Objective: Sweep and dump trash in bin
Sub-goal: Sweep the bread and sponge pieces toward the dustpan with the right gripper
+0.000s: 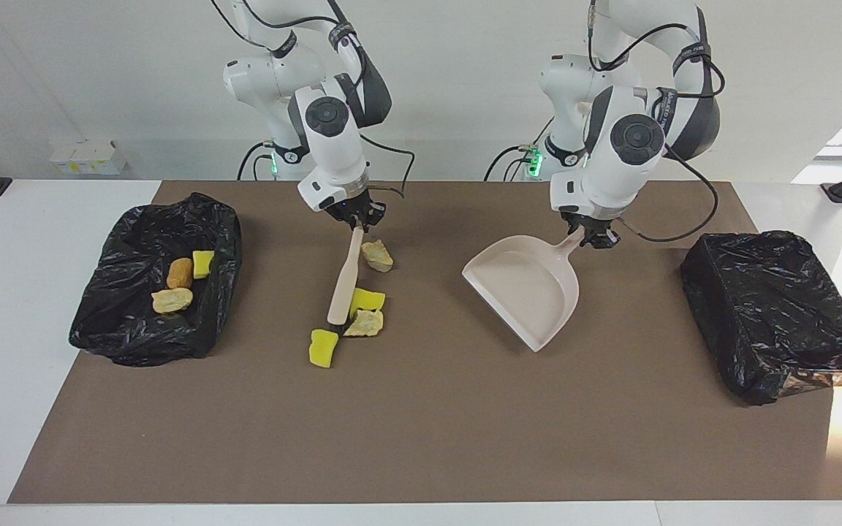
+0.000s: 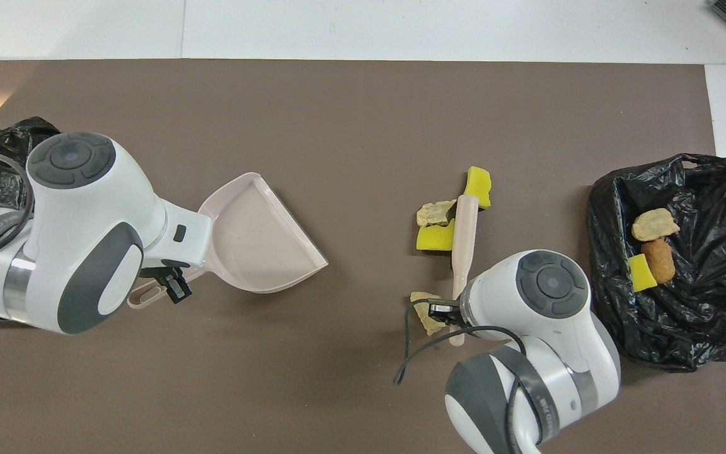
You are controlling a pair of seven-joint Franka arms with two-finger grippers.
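My right gripper [image 1: 354, 216] [image 2: 446, 309] is shut on the handle of a beige brush [image 1: 343, 281] [image 2: 465, 228]. The brush slants down onto the brown mat, its head among loose trash: two yellow sponge chunks [image 1: 368, 298] [image 1: 323, 348] and a tan lump [image 1: 365, 323]. Another tan lump [image 1: 377, 256] [image 2: 426, 310] lies beside the handle, nearer the robots. My left gripper [image 1: 590, 235] [image 2: 167, 288] is shut on the handle of the beige dustpan [image 1: 523, 292] [image 2: 256, 239], whose mouth faces the pile. The black-bagged bin [image 1: 129, 329] [image 2: 703, 315] at the right arm's end holds three pieces.
In the bin lie an orange-brown piece [image 1: 180, 272], a yellow chunk [image 1: 203, 263] and a tan piece [image 1: 172, 299]. A second black-bagged box [image 1: 779, 314] sits at the left arm's end of the mat. A cable [image 2: 407, 353] loops from the right wrist.
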